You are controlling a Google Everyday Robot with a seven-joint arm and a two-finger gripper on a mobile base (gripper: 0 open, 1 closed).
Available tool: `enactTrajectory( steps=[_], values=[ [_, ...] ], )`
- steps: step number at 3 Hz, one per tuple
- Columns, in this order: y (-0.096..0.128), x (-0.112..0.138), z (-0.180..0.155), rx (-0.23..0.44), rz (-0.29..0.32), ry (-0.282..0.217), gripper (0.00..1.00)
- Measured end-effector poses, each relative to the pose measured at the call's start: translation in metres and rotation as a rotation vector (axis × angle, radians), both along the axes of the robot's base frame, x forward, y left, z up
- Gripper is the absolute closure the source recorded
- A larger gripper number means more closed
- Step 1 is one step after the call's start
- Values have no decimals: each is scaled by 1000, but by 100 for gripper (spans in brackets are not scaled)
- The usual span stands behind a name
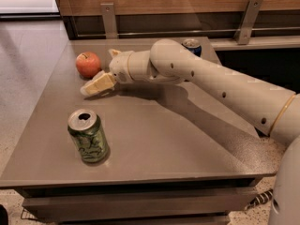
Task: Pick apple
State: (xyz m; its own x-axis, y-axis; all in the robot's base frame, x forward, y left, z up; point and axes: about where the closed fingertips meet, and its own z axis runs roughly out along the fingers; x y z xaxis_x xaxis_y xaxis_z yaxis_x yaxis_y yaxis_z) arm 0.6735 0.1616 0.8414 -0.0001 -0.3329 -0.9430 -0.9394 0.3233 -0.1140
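Note:
The apple (87,63), orange-red with a yellowish patch, sits at the far left of the grey table (154,139). My gripper (104,69) is low over the table just right of the apple. It is open, with one pale finger (97,85) lying in front of the apple and the other fingertip (113,53) to the right of it. The apple is at the mouth of the gripper and no finger visibly presses on it. My cream arm (220,86) reaches in from the right.
A green can (88,135) stands upright at the front left of the table. A blue can (192,46) stands at the back, mostly hidden behind my arm. A wooden wall with metal brackets (108,18) runs behind the table.

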Motion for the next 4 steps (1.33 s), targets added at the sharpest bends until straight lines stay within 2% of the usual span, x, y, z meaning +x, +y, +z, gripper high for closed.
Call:
enactTrajectory(
  steps=[2,3,4],
  values=[
    [24,11,9,50,-17,2,0],
    [32,10,7,75,-16,20,13],
    [35,9,7,75,-12,21,36]
  ],
)
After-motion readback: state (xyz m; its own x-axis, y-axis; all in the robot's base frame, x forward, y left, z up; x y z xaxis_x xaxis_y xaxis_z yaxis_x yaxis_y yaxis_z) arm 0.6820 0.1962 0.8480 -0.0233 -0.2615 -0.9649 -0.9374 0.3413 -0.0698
